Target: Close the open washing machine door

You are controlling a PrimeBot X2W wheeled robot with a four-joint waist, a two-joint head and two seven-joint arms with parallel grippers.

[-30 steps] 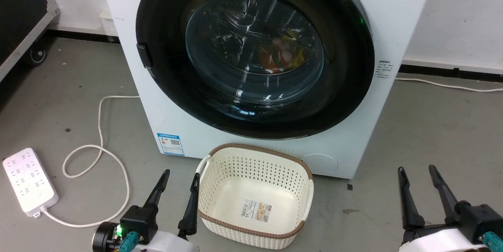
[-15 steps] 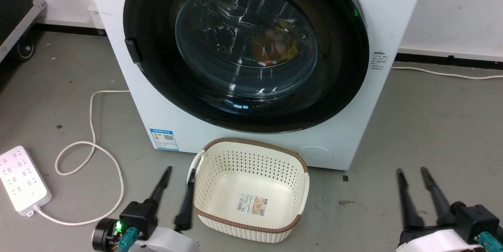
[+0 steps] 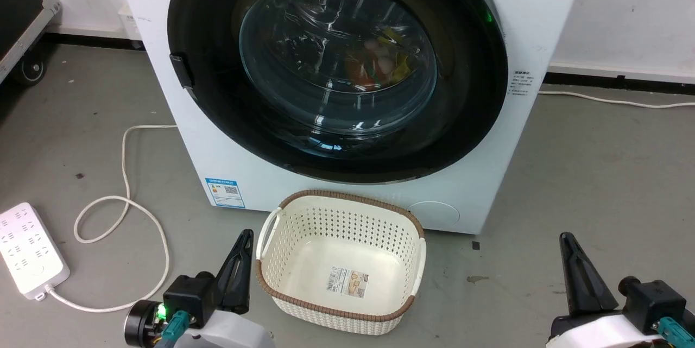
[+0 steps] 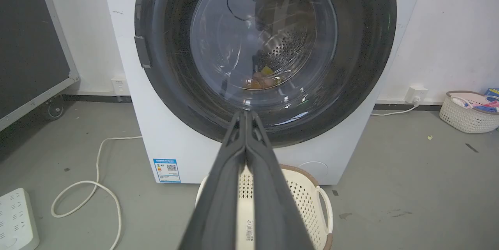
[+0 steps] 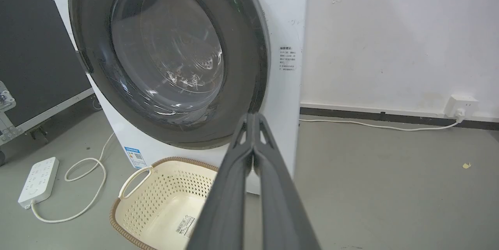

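Note:
The washing machine door (image 3: 336,65) is a wide glossy black ring around a bulging glass window, and it lies flat against the machine's white front (image 3: 543,0). Coloured laundry shows through the glass. My left gripper (image 3: 247,236) is shut on nothing, held well above the floor in front of the machine and well short of the door. My right gripper (image 3: 567,238) is also shut and empty, off to the machine's right. In the left wrist view the shut gripper (image 4: 245,114) points at the door (image 4: 265,47). The right wrist view has the shut gripper (image 5: 253,116) below the door (image 5: 167,59).
An empty cream basket (image 3: 347,197) stands on the floor right before the machine. A white power strip (image 3: 27,250) and its looped cable (image 3: 125,201) lie at the left. A black wheeled case (image 3: 21,6) is at the far left. Another basket (image 4: 468,113) sits by the right wall.
Both grippers have gone from open to shut, with nothing between their fingers. The camera has shifted a little, so the whole picture has slid. The door has kept its position.

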